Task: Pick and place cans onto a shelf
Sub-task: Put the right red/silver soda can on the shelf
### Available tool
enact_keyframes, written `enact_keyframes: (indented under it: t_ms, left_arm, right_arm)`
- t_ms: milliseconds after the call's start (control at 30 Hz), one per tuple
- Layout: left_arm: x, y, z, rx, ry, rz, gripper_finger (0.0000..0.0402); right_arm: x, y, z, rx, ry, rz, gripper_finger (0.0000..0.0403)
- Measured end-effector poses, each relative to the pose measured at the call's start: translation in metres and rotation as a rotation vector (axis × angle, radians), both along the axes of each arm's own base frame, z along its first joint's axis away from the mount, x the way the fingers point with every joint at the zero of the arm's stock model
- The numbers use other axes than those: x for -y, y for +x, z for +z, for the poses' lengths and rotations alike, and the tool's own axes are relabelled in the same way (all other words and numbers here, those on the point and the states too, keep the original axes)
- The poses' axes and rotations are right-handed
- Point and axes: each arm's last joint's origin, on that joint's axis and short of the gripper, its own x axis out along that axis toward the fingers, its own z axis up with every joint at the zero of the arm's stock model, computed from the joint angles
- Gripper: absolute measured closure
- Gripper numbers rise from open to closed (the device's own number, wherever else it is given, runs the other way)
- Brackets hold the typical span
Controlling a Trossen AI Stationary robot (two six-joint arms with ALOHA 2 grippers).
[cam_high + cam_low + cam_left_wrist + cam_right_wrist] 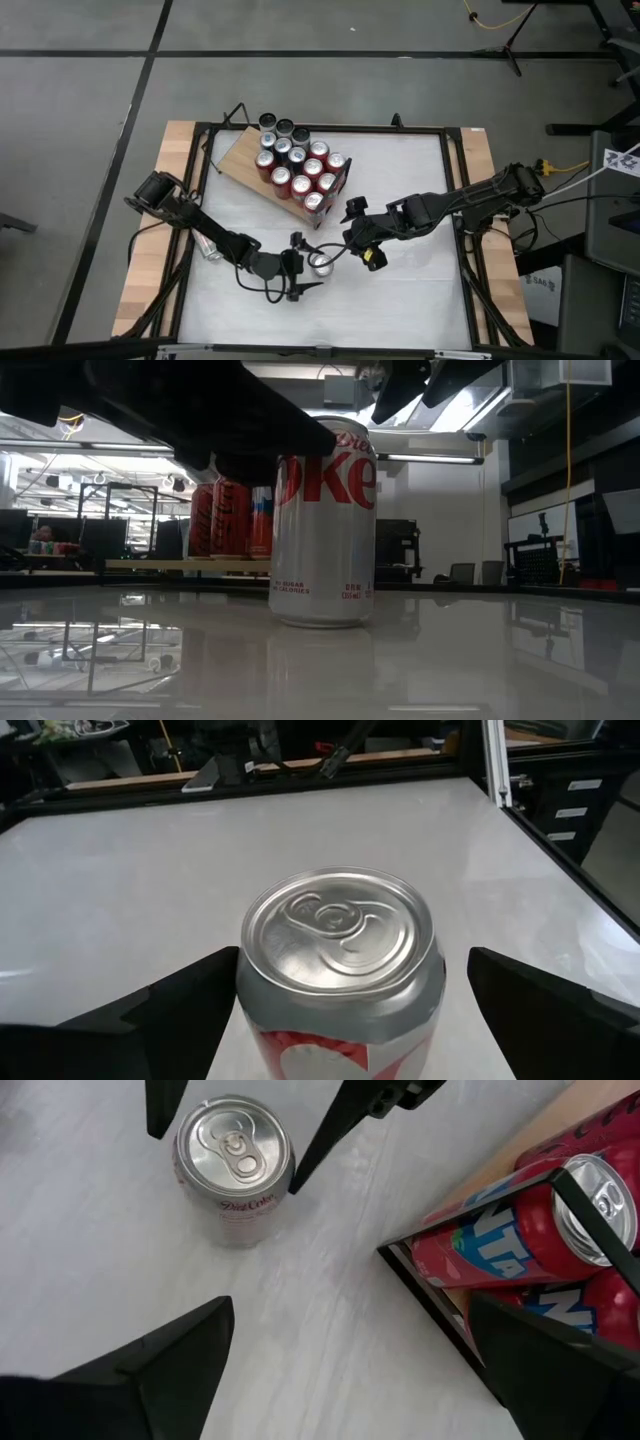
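A silver Diet Coke can stands upright on its base on the white table, near the middle. My left gripper reaches it level from the table's left and is open, one finger on each side of the can. My right gripper hangs open above the table just right of the can and looks down on it. The shelf, a wooden board with a black frame at its near end, carries several cans, mostly red. My left gripper has one finger right up against the can's side wall, just below the rim. I cannot tell whether it touches. The other finger stands clear of the can.
The shelf's framed corner lies just beyond the can, toward the far edge. Black rails and wooden strips border the table. A small pale object lies by the left arm. Bare white table spreads toward the near edge.
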Motion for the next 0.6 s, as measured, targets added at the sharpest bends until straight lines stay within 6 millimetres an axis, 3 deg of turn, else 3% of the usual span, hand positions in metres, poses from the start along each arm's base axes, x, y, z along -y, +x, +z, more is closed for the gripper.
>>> enact_keyframes:
  t_ms: [600]
  left_arm:
    - [-0.0069,0.0032,0.0002,0.001,0.0,0.023,0.0017]
  right_arm:
    - [0.0,0.0,0.0,0.0,0.0,0.0,0.0013]
